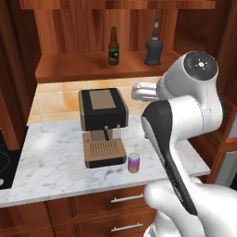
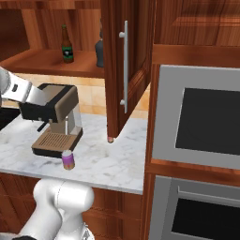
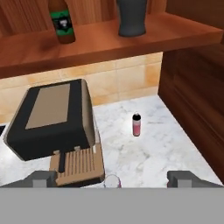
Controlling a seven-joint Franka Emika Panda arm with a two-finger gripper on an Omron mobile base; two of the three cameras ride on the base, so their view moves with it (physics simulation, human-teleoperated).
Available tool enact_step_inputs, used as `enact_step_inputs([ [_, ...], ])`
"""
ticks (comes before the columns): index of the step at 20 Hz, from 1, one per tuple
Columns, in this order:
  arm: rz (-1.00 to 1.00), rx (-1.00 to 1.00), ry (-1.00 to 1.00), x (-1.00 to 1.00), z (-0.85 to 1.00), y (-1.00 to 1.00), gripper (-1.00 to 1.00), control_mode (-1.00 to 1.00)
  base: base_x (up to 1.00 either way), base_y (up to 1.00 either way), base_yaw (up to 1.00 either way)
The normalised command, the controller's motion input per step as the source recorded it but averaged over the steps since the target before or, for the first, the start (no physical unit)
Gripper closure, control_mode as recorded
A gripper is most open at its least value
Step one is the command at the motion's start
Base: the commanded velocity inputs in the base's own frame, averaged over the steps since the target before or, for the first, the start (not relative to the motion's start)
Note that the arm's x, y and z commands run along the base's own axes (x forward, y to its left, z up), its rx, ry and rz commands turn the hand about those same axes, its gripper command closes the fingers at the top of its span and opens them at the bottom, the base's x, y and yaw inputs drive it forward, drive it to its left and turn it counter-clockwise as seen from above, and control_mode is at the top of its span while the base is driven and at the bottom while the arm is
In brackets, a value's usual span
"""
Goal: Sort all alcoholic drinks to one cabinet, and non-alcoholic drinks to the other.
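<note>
Tool (image 3: 112,178) open above counter; pink bottle (image 3: 137,124) ahead, apart.

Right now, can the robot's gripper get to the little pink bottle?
Probably yes. The gripper is open and empty, the pink bottle stands alone on bare marble counter, and the coffee machine sits off to one side.

The white arm (image 1: 185,125) is rising from the base and bending forward at a big rounded joint, with a dark strip running down its upper link. In the right base view its forearm (image 2: 18,91) is reaching in from the left edge (the hand itself is visible there). In the hand view the gripper (image 3: 113,178) is pointing forward and slightly down, its two dark fingertips (image 3: 41,178) standing far apart, with nothing sitting between them.
</note>
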Motion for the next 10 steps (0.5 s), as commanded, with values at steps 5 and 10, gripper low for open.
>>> enact_step_inputs([
  [5, -0.19, -0.02, 0.06, -0.33, -0.45, 0.18, -1.0, -1.0, 0.0, 0.0, 0.0],
  [10, -0.07, 0.0, 0.15, 0.0, -0.43, 0.0, -1.0, -1.0, 0.0, 0.0, 0.0],
])
